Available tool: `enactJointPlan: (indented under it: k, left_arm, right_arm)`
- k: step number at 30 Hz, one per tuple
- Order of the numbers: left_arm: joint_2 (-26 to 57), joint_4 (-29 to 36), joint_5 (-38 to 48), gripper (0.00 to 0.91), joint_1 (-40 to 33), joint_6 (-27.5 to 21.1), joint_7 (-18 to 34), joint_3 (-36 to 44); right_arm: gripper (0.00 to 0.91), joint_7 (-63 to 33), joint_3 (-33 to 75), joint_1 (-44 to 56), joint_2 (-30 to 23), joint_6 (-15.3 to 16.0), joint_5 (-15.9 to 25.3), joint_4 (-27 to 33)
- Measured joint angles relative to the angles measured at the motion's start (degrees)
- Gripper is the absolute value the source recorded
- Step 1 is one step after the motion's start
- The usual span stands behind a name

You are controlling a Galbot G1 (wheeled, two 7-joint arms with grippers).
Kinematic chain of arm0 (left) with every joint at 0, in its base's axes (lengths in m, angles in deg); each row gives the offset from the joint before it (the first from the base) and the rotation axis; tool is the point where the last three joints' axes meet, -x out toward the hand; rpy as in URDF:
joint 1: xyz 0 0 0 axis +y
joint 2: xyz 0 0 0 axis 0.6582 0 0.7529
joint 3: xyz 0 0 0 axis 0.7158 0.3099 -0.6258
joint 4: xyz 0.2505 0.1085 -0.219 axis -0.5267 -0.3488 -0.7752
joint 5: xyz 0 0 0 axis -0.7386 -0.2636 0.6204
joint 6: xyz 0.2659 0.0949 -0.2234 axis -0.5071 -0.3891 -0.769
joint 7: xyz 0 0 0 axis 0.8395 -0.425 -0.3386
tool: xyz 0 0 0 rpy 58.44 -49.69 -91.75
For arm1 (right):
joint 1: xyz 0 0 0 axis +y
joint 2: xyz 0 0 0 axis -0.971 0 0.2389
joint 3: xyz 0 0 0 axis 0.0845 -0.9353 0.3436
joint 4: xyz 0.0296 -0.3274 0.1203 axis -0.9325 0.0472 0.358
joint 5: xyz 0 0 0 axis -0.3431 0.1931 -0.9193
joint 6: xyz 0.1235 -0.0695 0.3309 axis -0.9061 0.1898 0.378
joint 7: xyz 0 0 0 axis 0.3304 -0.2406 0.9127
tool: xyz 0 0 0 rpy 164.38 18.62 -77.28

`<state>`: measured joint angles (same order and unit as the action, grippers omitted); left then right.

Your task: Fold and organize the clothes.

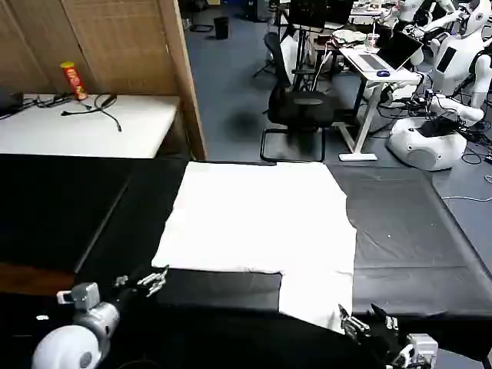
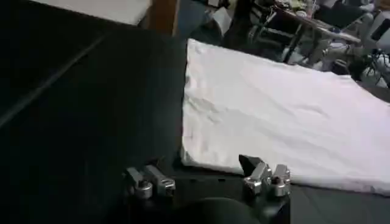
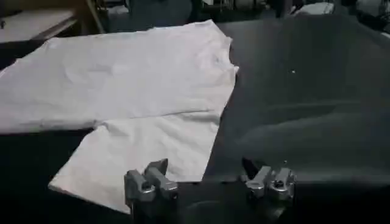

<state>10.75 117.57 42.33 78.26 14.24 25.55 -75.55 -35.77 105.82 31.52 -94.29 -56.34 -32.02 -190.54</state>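
Observation:
The clothes are one white T-shirt, lying flat and plain side up on the black table. One sleeve reaches toward the table's near edge. My left gripper is open and empty, low at the near left, just short of the shirt's near-left corner. My right gripper is open and empty at the near right, beside the tip of that sleeve. In the left wrist view the shirt lies beyond the left gripper. In the right wrist view the right gripper straddles the sleeve's edge from above.
A white table at the back left carries a red can and cables. A wooden partition stands behind it. Beyond the black table are an office chair, a laptop stand and other white robots.

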Motion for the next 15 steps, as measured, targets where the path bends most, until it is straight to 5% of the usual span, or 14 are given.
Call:
enactJointPlan:
  k: [3, 6, 7, 8, 9, 10, 12, 15]
  left_arm:
    - [-0.1, -0.7, -1.0, 0.878, -0.6, -0.3, -1.0, 0.3]
    - [-0.3, -1.6, -1.7, 0.878, -1.2, 0.2, -0.7, 0.6]
    - [-0.4, -1.9, -2.1, 0.78, -1.4, 0.2, -0.7, 0.7]
    - [-0.4, -2.2, -2.4, 0.419, -1.4, 0.3, -0.7, 0.8]
    - [-0.4, -2.5, -2.6, 0.205, -1.4, 0.5, -0.8, 0.8]
    - [-0.4, -2.8, -2.9, 0.059, -1.4, 0.7, -0.9, 0.9]
    - [-0.5, -3.2, -3.2, 0.0, -1.4, 1.1, -1.2, 0.9]
    - [-0.5, -4.0, -3.3, 0.0, -1.7, 1.9, -1.4, 0.9]
  right_arm:
    - [0.878, -0.1, -0.8, -0.3, -0.6, 0.0, 1.3, 0.8]
    - [0.673, -0.2, -1.2, -0.3, -1.1, 0.0, 1.7, 1.2]
    - [0.624, -0.2, -1.3, -0.2, -1.3, 0.1, 1.8, 1.2]
    - [0.488, -0.2, -1.4, -0.2, -1.4, 0.1, 1.8, 1.3]
    - [0.429, -0.2, -1.5, -0.2, -1.6, 0.0, 1.9, 1.3]
    - [0.263, -0.1, -1.6, -0.1, -1.7, 0.0, 2.0, 1.3]
    - [0.137, -0.1, -1.6, -0.1, -1.9, 0.0, 2.0, 1.4]
    - [0.088, -0.2, -1.6, 0.1, -2.1, 0.0, 2.1, 1.4]
